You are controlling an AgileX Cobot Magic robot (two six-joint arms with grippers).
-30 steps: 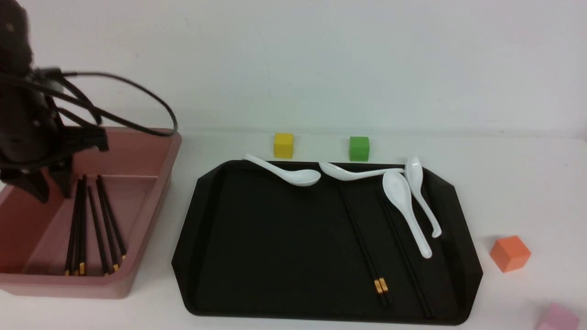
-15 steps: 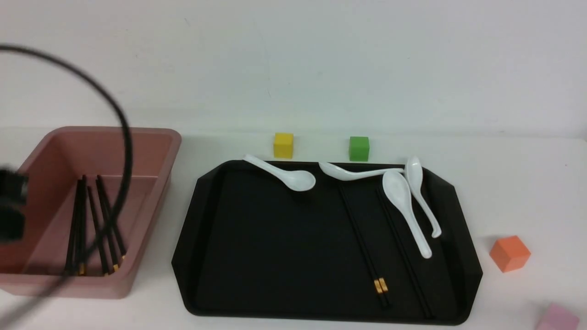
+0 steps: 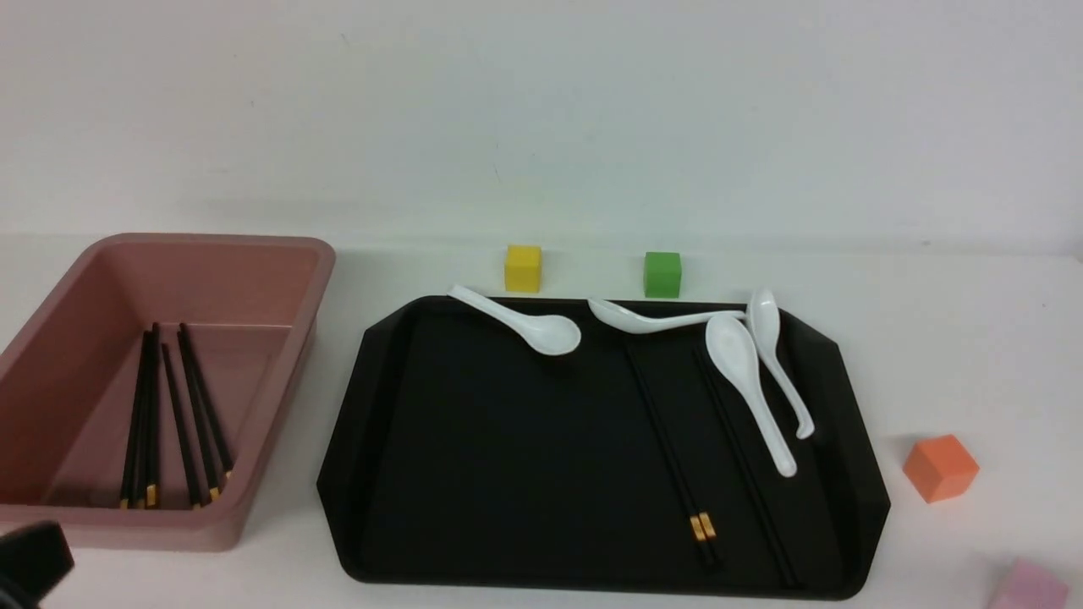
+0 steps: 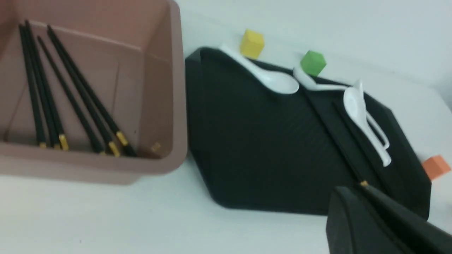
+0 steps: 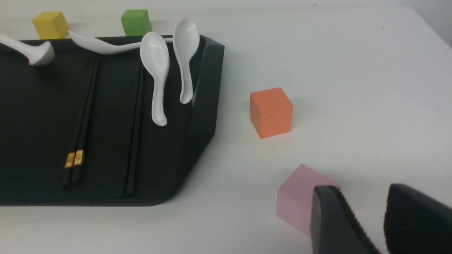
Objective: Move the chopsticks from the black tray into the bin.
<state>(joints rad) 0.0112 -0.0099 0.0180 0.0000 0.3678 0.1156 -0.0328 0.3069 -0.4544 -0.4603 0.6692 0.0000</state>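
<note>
And here, nearest, the left gripper [image 4: 363, 192] is pinched narrow while the right gripper [image 5: 360, 190] stands parted; beyond, chopsticks [image 3: 668, 440] lie in the black tray [image 3: 491, 474] and more chopsticks [image 3: 182, 414] in the pink bin [image 3: 283, 381], with yellow [image 3: 523, 269] and green cubes [image 3: 662, 275] farthest back

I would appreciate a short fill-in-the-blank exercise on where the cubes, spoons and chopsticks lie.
The pink bin stands to the ____ of the black tray.
The cube at the far side of the tray that is nearest the bin is ____.
The soup spoons on the tray are ____ in colour.
Each gold-banded chopstick on the tray has its band at the end ____ the robot.

Missing words: left; yellow; white; nearer
</note>
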